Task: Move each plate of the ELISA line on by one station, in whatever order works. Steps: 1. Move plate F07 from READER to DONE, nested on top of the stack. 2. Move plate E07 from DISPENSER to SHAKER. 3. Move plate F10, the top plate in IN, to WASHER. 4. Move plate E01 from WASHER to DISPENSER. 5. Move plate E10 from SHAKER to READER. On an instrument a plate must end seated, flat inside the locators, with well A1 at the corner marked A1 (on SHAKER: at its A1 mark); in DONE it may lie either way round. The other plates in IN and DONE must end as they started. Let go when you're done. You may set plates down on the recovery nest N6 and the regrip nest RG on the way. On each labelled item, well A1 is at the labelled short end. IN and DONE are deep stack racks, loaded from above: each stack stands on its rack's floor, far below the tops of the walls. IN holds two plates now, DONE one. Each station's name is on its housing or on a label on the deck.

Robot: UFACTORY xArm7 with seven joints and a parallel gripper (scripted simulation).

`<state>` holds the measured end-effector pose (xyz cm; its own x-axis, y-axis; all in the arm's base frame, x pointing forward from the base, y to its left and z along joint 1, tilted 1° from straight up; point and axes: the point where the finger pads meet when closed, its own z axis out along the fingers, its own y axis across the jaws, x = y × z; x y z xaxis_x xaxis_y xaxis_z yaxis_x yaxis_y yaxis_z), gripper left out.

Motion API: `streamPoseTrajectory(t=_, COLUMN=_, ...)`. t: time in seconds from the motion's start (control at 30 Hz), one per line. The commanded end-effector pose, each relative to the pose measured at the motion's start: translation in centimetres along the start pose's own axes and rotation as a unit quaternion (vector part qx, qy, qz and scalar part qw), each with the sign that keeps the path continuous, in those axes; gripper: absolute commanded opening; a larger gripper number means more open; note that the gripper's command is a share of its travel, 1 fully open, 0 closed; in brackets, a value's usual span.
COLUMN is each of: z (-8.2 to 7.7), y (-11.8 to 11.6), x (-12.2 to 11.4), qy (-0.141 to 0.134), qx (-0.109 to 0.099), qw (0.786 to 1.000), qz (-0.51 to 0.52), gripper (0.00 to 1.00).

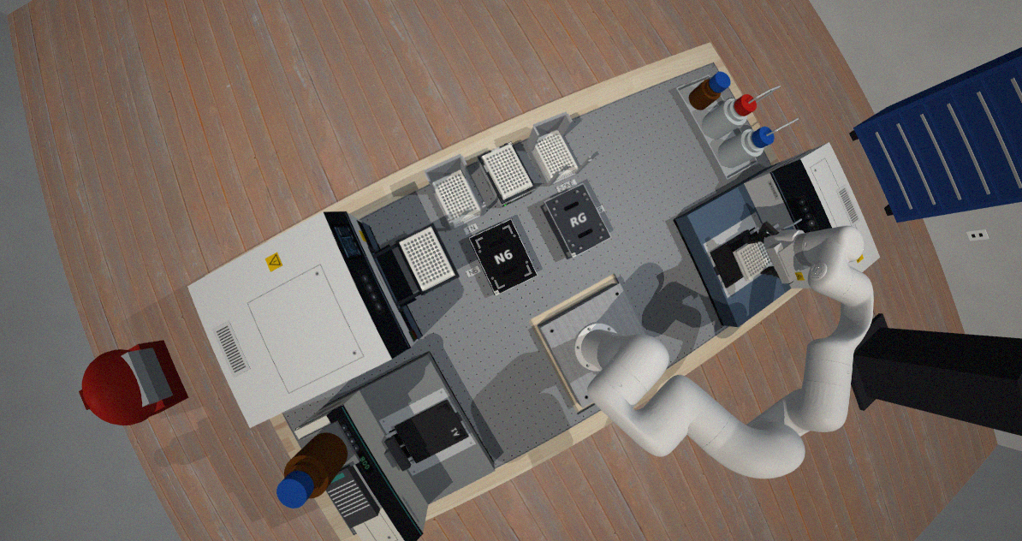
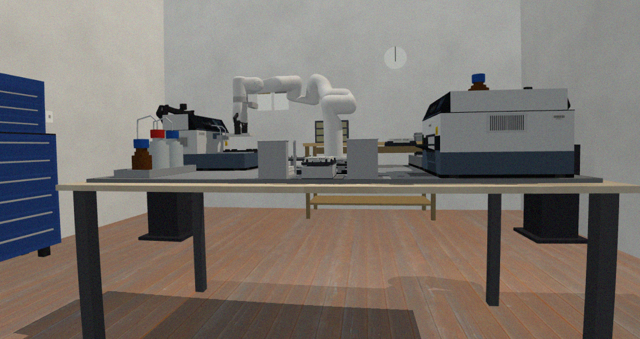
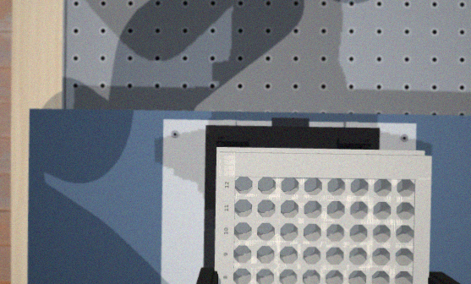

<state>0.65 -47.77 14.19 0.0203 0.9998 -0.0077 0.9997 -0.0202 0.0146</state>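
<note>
My gripper [image 1: 775,258] [image 2: 240,128] [image 3: 323,276] is shut on a white well plate [image 1: 751,257] [image 2: 240,134] [image 3: 321,220], gripping it by its long sides. It holds the plate level a little above the black nest [image 1: 724,265] [image 3: 292,137] of the blue-based instrument [image 1: 721,290] [image 3: 89,190] at the right end of the deck. In the wrist view the plate is shifted off the nest, whose far edge shows bare. Only the fingertips show there, at the bottom edge. I cannot read the plate's label.
Another plate [image 1: 426,257] lies on the tray of the big white instrument. Two racks [image 1: 455,194] [image 1: 554,152] flank a plate [image 1: 506,171] at the deck's back edge. Nests N6 [image 1: 502,257] and RG [image 1: 577,220] are bare. The front instrument's nest [image 1: 430,431] is bare. Bottles [image 1: 736,112] stand at the back right.
</note>
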Motion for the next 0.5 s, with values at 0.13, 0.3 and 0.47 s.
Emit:
streamPoseTrajectory(t=0.13, z=-0.8, y=0.1, x=-0.1, qy=-0.003, qx=-0.001, qw=1.000, qz=0.000, gripper=0.00)
streamPoseTrajectory(t=0.3, z=-1.5, y=0.1, x=-0.1, qy=-0.003, qx=-0.001, qw=1.000, qz=0.000, gripper=0.00)
streamPoseTrajectory(t=0.47, z=-2.2, y=0.1, x=-0.1, qy=-0.003, qx=-0.001, qw=1.000, qz=0.000, gripper=0.00)
